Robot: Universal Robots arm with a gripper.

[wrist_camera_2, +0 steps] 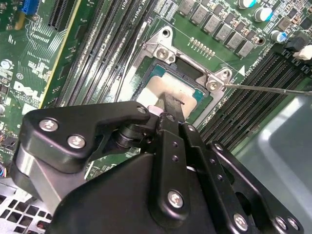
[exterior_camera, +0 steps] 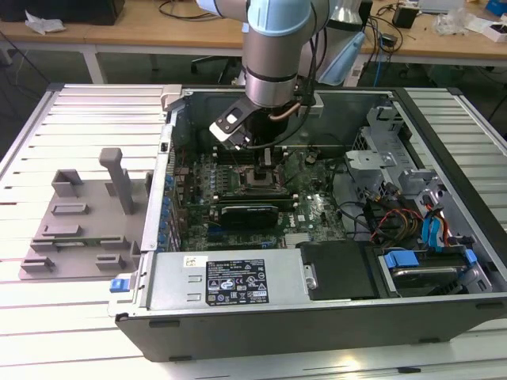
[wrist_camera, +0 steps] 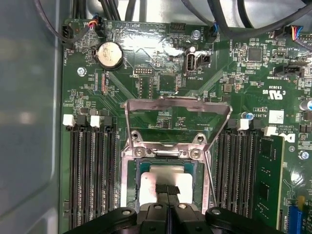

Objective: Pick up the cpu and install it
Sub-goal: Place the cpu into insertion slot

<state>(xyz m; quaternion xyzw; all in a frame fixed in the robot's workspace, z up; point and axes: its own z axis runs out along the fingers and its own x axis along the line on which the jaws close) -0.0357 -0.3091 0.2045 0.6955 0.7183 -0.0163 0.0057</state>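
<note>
A: Finish of the cpu (wrist_camera: 167, 175), first wrist view?
B: Top is silvery metal, matt and smooth, with a thin green border. Hinged socket plate (wrist_camera: 178, 105): bare bright metal, reflective. Motherboard (wrist_camera: 161, 53): green, glossy lacquer.
A: The gripper (wrist_camera_2: 170, 105), second wrist view?
B: Black matt body. Screw heads (wrist_camera_2: 175, 199): shiny metal.
A: Left of the exterior view?
B: Tray (exterior_camera: 79, 218): grey plastic, matt. Table (exterior_camera: 47, 301): ribbed pale metal, satin sheen. Case (exterior_camera: 178, 281), centre: grey sheet metal.
</note>
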